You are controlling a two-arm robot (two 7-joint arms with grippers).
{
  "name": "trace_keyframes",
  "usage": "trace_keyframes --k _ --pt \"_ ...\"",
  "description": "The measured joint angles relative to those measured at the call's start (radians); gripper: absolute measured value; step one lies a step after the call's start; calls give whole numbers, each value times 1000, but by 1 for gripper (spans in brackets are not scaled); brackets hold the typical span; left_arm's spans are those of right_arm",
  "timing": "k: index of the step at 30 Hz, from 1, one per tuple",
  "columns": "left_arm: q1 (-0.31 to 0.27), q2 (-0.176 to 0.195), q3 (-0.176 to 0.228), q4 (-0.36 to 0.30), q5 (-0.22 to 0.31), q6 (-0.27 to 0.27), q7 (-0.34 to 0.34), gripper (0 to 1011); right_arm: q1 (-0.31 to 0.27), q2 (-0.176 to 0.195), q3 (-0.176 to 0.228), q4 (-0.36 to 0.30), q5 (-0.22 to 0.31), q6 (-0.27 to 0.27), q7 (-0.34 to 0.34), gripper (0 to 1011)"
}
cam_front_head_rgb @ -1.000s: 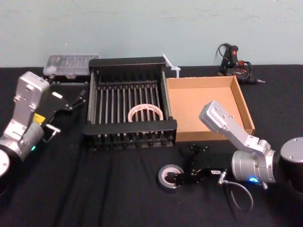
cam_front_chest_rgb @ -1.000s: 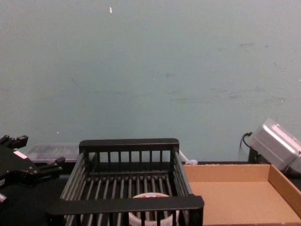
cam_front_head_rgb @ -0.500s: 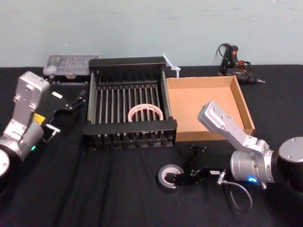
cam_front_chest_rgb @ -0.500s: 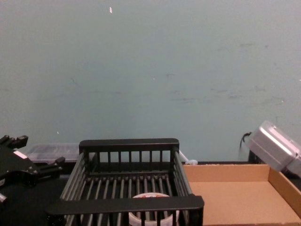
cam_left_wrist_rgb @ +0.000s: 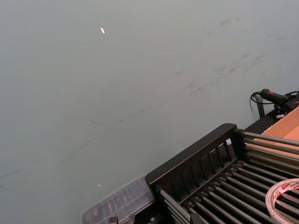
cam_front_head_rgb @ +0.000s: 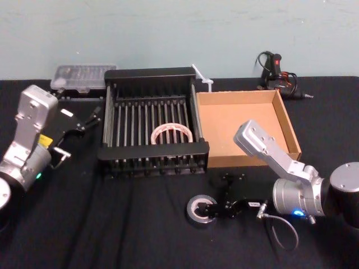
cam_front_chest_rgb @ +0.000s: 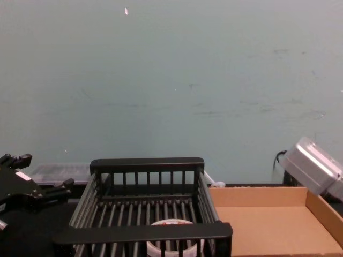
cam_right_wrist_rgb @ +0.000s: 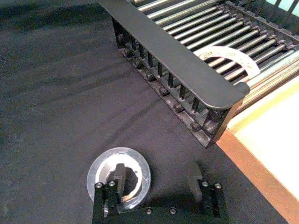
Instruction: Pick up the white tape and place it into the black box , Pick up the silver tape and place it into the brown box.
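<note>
Already the white tape (cam_front_head_rgb: 172, 133) lies flat on the barred floor of the black box (cam_front_head_rgb: 152, 74), so I judge the first half of the task finished. My right gripper (cam_front_head_rgb: 220, 210) sits low on the near cloth, jaws spread, straddling the wall of the silver tape (cam_right_wrist_rgb: 119, 181): one finger (cam_right_wrist_rgb: 117, 179) stands inside the pale core, the other (cam_right_wrist_rgb: 196, 178) rests on bare cloth well outside the roll. I read this as a one-wall pinch being set up, since the roll lies flat and offers no upright side to clasp.

The brown box (cam_front_head_rgb: 287, 121) waits just beyond and to the right of the roll, its low near wall between them; I judge a modest lift would clear that edge. The crate's thick near rim (cam_right_wrist_rgb: 174, 53) stands to the left of that path and should be kept apart from. My left gripper (cam_front_head_rgb: 84, 119) is parked at the far left beside the crate, jaws spread, holding nothing.
</note>
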Motion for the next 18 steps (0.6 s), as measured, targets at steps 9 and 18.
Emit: trace_keyframes --k 9,18 --pt "0 0 0 0 0 0 0 1001 0 0 0 -1 1 0 -1 625" --pt "0 0 0 0 0 0 0 1001 0 0 0 -1 1 0 -1 319"
